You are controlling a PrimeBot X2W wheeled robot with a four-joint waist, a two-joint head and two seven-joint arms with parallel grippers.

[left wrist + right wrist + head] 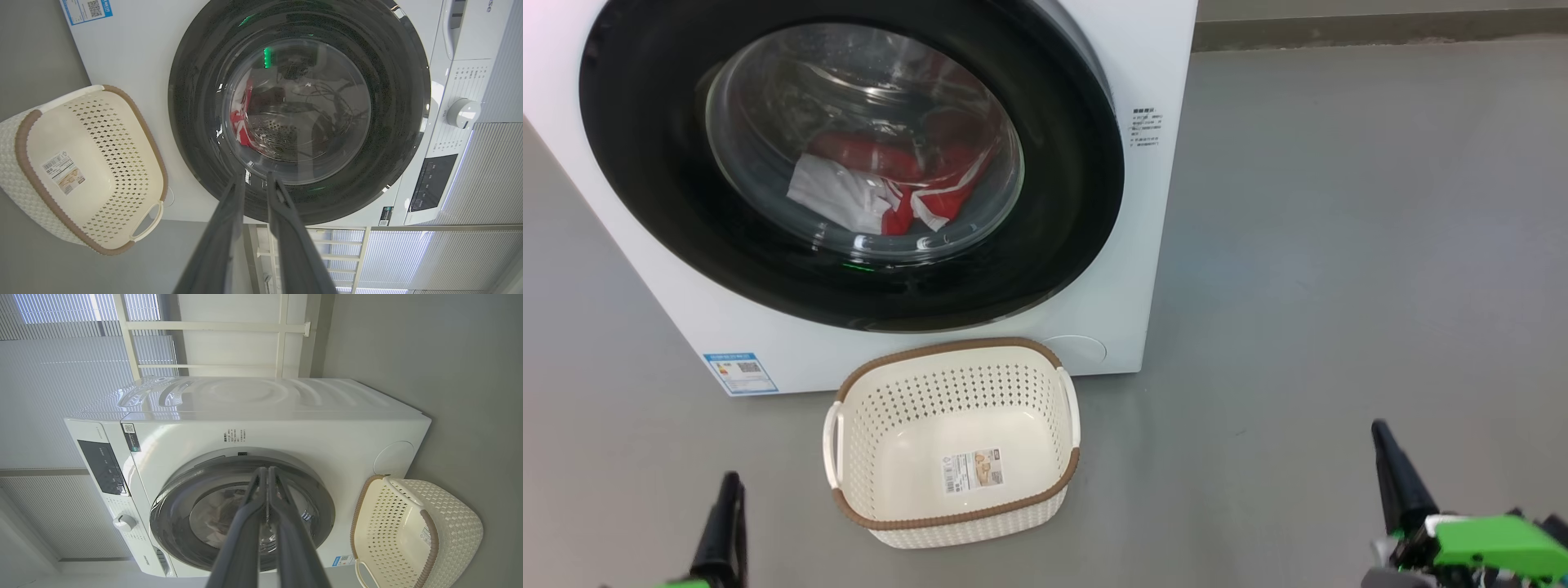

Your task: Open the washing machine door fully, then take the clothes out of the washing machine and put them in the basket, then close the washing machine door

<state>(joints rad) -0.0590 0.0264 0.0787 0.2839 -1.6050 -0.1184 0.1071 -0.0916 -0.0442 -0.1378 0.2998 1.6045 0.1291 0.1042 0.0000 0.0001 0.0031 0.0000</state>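
Door (645, 163) closed on clothes (870, 151), dial (463, 112) seen from wrists, left tool (255, 176) slightly parted, right tool (265, 469) pinched, both empty

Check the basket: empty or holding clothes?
Empty. The basket shows its bare floor and label; the red clothes sit behind the glass of the washer door.

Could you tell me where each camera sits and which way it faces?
Head view: on the head, facing down at the washing machine door and the basket; left gripper and right gripper at the lower corners.
Left wrist view: on the left wrist, facing the door along its fingers, rolled sideways.
Right wrist view: on the right wrist, facing the washing machine at an angle, fingers together.
All three share door and basket.
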